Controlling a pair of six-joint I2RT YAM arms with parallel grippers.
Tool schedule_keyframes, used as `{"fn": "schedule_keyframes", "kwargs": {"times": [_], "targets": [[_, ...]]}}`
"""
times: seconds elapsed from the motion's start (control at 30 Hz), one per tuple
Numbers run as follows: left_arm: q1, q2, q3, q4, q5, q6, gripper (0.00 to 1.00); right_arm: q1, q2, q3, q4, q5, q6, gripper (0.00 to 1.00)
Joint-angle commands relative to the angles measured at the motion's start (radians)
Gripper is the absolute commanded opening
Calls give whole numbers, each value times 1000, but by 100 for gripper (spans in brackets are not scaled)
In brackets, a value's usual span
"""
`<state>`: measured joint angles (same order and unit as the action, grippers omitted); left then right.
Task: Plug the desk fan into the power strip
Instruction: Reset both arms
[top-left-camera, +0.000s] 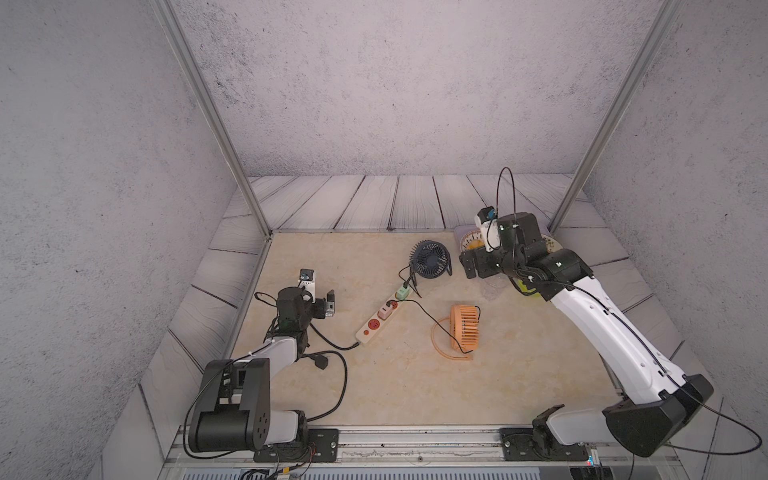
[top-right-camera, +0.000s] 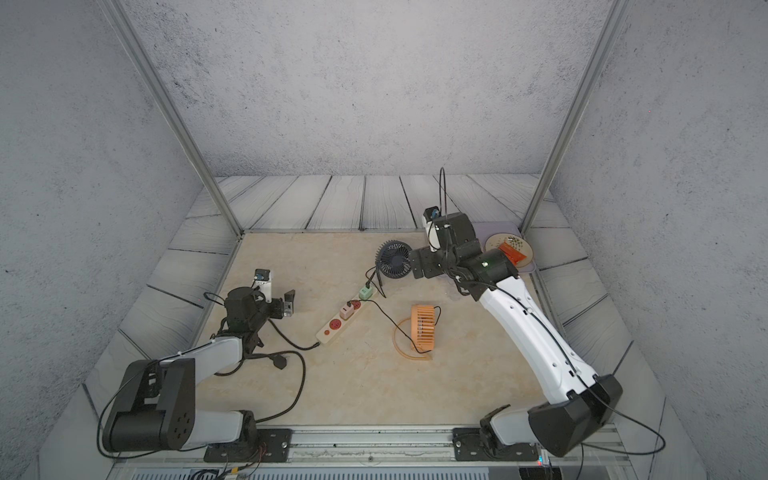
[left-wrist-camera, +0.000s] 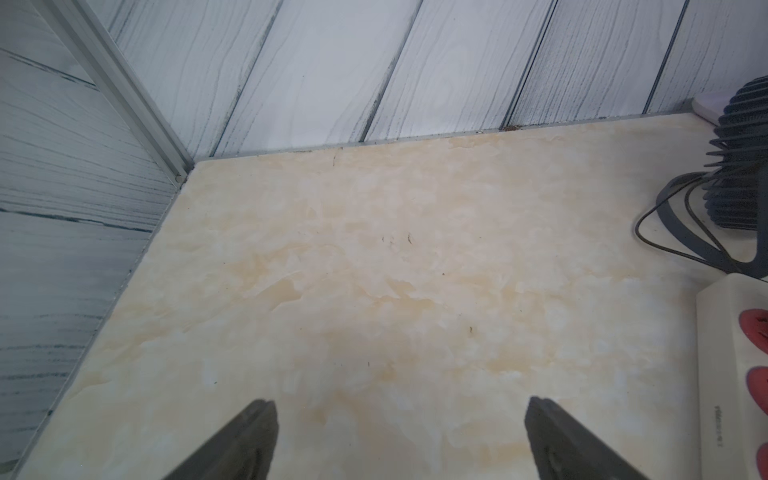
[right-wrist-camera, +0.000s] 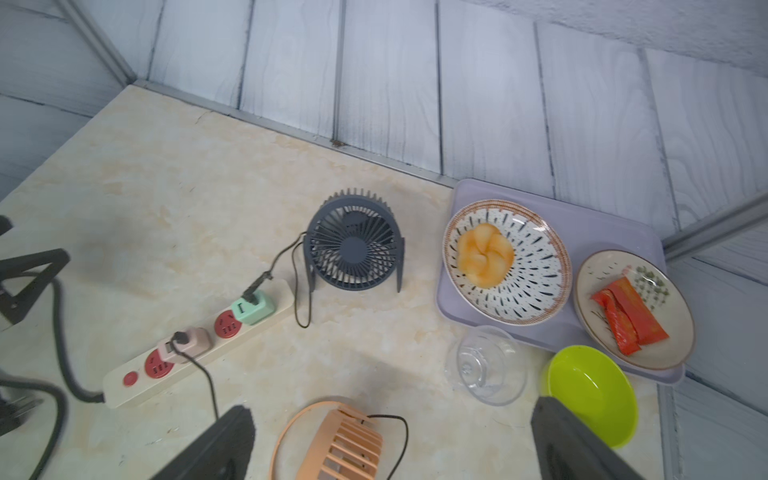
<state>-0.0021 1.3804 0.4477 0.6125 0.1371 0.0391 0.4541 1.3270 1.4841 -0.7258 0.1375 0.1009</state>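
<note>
The cream-white power strip (top-left-camera: 376, 326) (top-right-camera: 332, 330) (right-wrist-camera: 137, 386) (left-wrist-camera: 723, 374) lies diagonally mid-table. A dark blue desk fan (top-left-camera: 431, 258) (top-right-camera: 394, 259) (right-wrist-camera: 353, 245) stands behind it, its cord running into a green adapter (right-wrist-camera: 253, 307) seated in the strip. An orange fan (top-left-camera: 464, 331) (top-right-camera: 423, 328) (right-wrist-camera: 340, 444) lies to the right, its black cord leading to a pink adapter (right-wrist-camera: 189, 343) on the strip. My left gripper (top-left-camera: 330, 303) (left-wrist-camera: 399, 401) hovers open and empty left of the strip. My right gripper (top-left-camera: 467, 259) (right-wrist-camera: 390, 409) hangs open and empty beside the blue fan.
At the back right a lilac tray (right-wrist-camera: 615, 224) carries a patterned plate (right-wrist-camera: 540, 266) with a bun and a plate (right-wrist-camera: 598, 282) with red packets. A clear glass bowl (right-wrist-camera: 490, 365) and a green bowl (right-wrist-camera: 590, 390) sit beside it. The strip's black plug (top-left-camera: 322, 361) lies by my left arm.
</note>
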Motion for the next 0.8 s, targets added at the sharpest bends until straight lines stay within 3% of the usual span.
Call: {"fn": "schedule_keyframes", "kwargs": {"times": [0.0,0.33,0.53,0.77], "targets": [[7,27,-38,135,-58,-10,100,-61,-106,-132,149,32,5,99],[6,127,-69,274,-137,-44,100,-223,-307,-521,444,87,18,99],[8,149,18,138,-125,-45,100,-268,-347,-687,571,123,-17,99],[10,149,23,129,-142,-52,100,-320,-351,-865,744,153,-34,99]]}}
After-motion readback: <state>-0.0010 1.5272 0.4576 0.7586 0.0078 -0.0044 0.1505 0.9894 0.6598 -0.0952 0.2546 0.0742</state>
